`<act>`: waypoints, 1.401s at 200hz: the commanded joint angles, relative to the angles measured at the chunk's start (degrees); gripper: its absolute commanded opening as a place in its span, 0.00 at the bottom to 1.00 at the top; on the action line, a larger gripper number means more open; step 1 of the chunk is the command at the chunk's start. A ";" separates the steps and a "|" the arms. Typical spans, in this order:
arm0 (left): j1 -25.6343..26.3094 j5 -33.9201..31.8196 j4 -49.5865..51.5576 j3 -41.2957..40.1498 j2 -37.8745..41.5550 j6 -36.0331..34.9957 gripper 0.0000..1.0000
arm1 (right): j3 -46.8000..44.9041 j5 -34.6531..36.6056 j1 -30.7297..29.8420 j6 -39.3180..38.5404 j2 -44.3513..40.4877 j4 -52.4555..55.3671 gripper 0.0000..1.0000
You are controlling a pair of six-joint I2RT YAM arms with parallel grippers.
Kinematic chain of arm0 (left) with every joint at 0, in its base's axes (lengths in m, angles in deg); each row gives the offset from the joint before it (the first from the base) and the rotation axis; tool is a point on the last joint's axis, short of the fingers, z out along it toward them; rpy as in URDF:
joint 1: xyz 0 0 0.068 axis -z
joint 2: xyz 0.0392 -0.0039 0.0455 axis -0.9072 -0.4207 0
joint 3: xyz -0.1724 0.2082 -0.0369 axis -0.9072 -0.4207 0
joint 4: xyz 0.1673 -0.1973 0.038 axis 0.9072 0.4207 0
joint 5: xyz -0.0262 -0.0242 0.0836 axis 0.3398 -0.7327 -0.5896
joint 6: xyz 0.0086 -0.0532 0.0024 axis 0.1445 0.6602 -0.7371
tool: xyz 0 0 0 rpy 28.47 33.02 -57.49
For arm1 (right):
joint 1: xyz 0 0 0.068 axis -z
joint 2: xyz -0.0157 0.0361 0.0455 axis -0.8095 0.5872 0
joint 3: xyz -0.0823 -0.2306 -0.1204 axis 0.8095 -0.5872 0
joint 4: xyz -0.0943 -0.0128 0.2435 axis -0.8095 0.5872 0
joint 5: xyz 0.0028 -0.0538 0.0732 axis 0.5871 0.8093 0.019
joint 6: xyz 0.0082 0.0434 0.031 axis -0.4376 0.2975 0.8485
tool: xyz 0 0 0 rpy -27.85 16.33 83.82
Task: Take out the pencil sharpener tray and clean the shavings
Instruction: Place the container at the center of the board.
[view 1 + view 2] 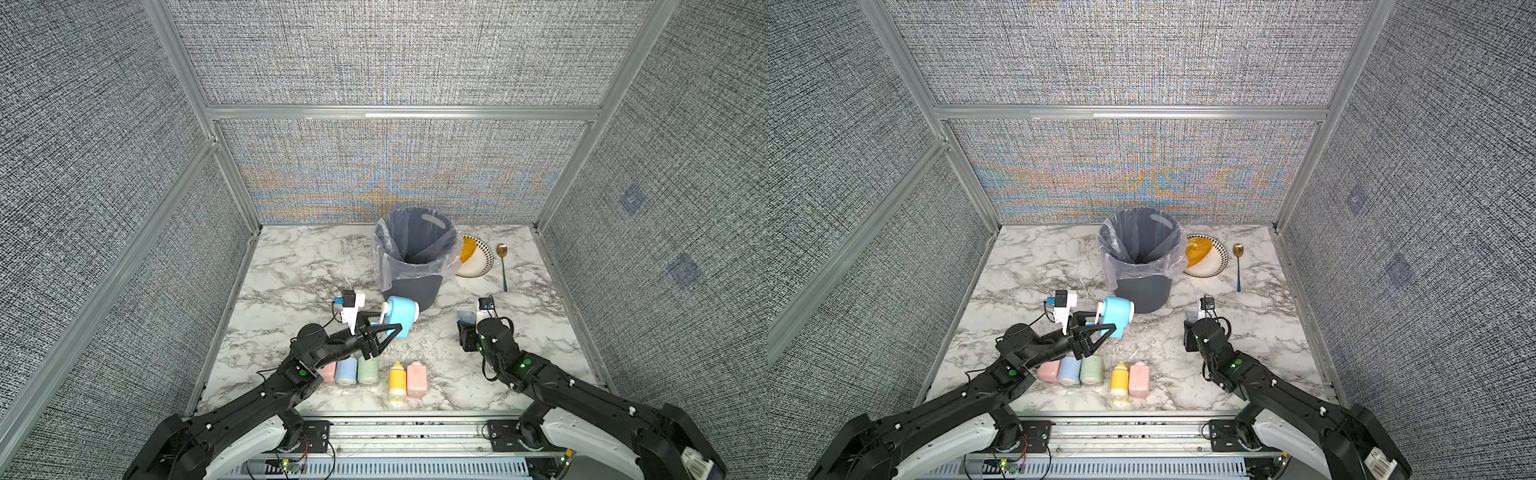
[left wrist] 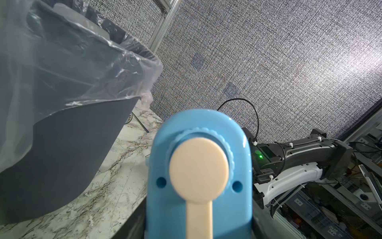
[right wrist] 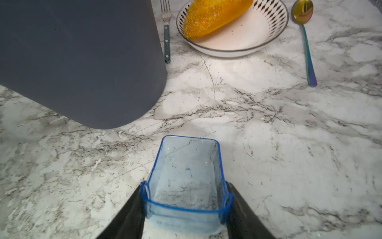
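Left gripper (image 1: 392, 332) is clamped on the blue pencil sharpener (image 1: 403, 311), jaws pressed against its lower body. The sharpener sits just in front of the grey bin (image 1: 409, 289), and its beige crank (image 2: 198, 171) faces the left wrist camera. Right gripper (image 3: 185, 184) pinches the clear blue tray (image 3: 186, 163) by its two long sides, one finger (image 3: 128, 213) on each side. The tray is out of the sharpener and well apart from it, to the right of the bin and over bare marble table (image 3: 279, 134). Its open side faces the wrist camera, and the marble veins show through its floor. No telling whether it touches the table. The bin has a clear plastic liner (image 1: 384, 257) folded over its rim. To its right are a fork (image 3: 166, 35), a plate (image 3: 244, 39) with a yellow bun (image 3: 215, 16), and a spoon (image 1: 503, 266). A row of pastel bottles (image 1: 368, 370) stands along the near edge.
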 commanded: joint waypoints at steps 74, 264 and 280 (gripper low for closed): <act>2.35 -1.63 -5.59 0.45 -2.31 -2.26 0.14 | -1.08 2.51 -2.20 7.57 11.05 -3.54 0.00; 2.70 1.92 -13.21 5.17 -25.23 -6.38 0.14 | 0.79 3.01 -8.34 16.12 7.66 8.60 0.65; 2.70 2.54 -15.08 6.07 -28.11 -5.70 0.14 | 0.80 3.17 -8.38 16.06 6.94 9.25 0.69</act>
